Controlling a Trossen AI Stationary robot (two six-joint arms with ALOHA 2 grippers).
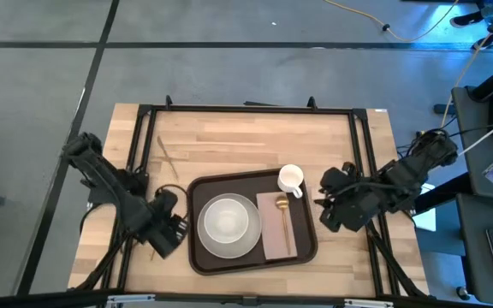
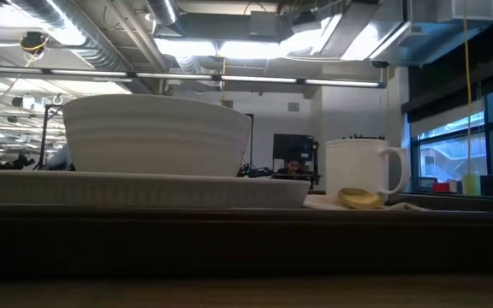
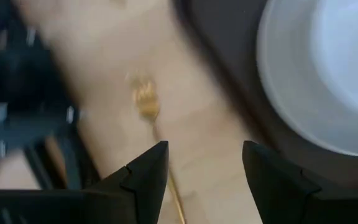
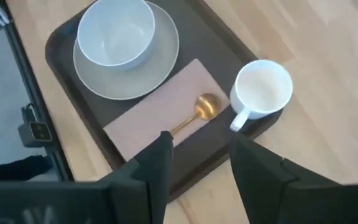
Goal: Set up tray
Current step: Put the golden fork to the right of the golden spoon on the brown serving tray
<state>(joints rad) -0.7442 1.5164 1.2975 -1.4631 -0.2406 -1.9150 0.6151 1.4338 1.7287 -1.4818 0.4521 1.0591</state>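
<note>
The dark brown tray (image 1: 197,257) lies at the table's near middle. On it a white bowl (image 1: 228,221) stands in a grey plate (image 4: 160,59), and a gold spoon (image 4: 197,112) lies on a pinkish napkin (image 1: 274,239). A white mug (image 1: 290,178) stands at its far right corner. A gold fork (image 3: 146,102) lies on the wood left of the tray. My left gripper (image 3: 205,152) hangs open over its handle, one finger on either side and clear of it. My right gripper (image 4: 199,140) is open and empty, raised at the tray's right edge.
A thin gold utensil (image 1: 168,156) lies on the bare wood at the far left of the table. A black frame (image 1: 246,109) runs around the table top. Free wood remains behind the tray and to its right.
</note>
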